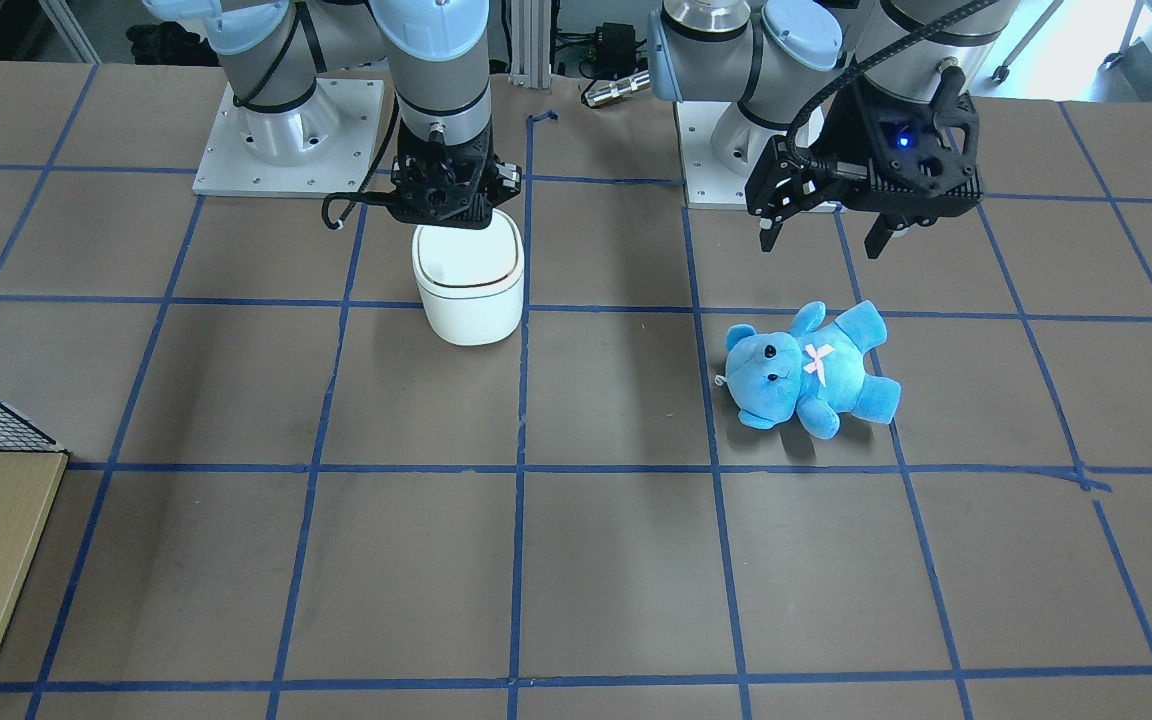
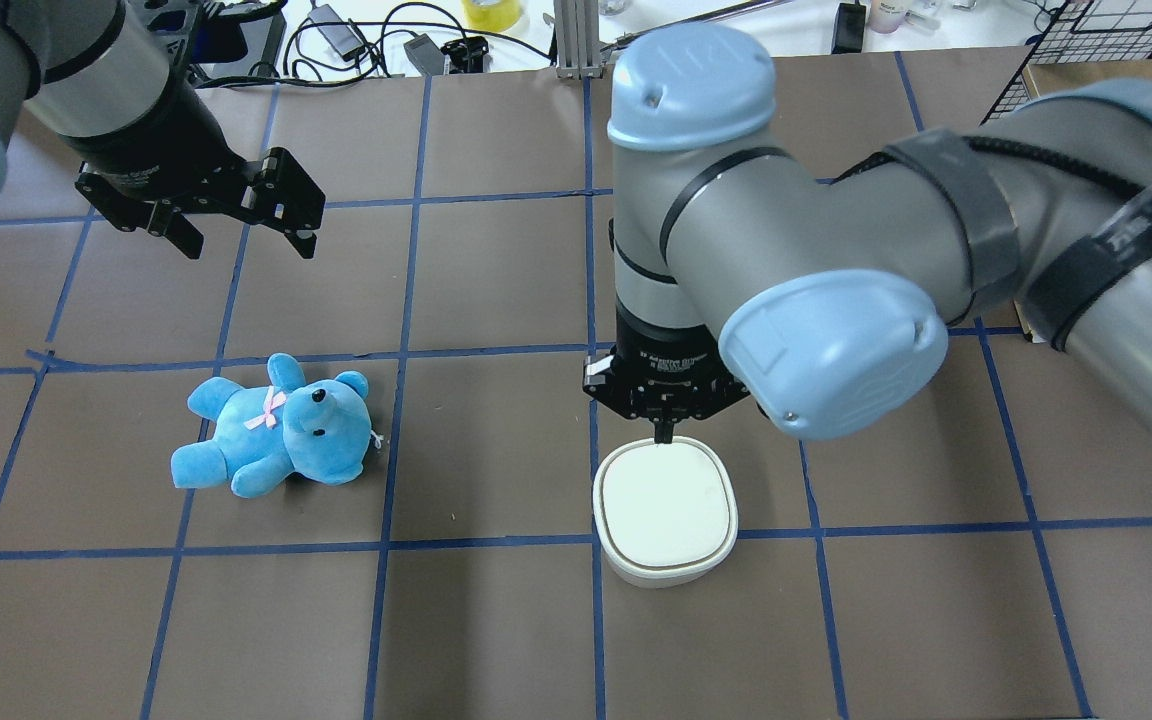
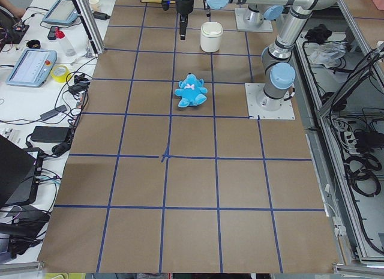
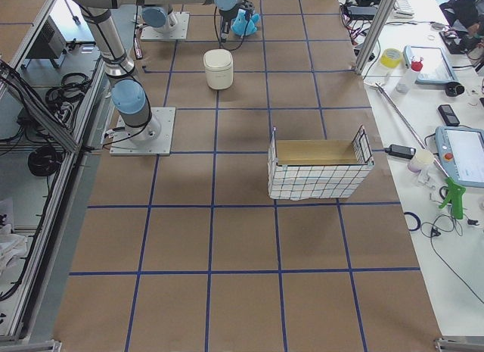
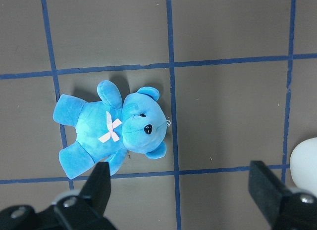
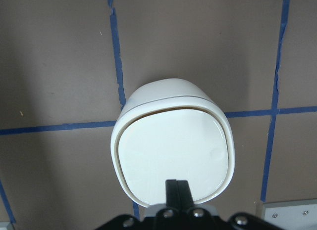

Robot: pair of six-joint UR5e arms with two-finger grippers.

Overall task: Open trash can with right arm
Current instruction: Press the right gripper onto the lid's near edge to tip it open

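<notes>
Standing upright on the brown, blue-taped table (image 2: 496,620) is one white trash can (image 1: 468,312), and its lid (image 6: 173,156) lies flat and closed, with a thin dark seam running round it. It sits on a tape line in the half where the right arm (image 2: 836,250) works, near that arm's base.

Two arms are in view, each with one black gripper. The right gripper (image 2: 664,435) points straight down over the lid. Its two fingers are pressed together with nothing between them, and the tip is over the lid's middle. Whether it actually touches the lid cannot be told.

The left arm (image 2: 106,80) hangs above the table, well apart from the trash can. The left gripper (image 1: 826,228) has its two fingers spread wide and holds nothing.

One blue teddy bear (image 1: 806,368) lies on its back below it, with a pink bow on its chest and its head towards the trash can.

One wire basket (image 4: 321,170) stands at the table's far right, well away from both arms.
</notes>
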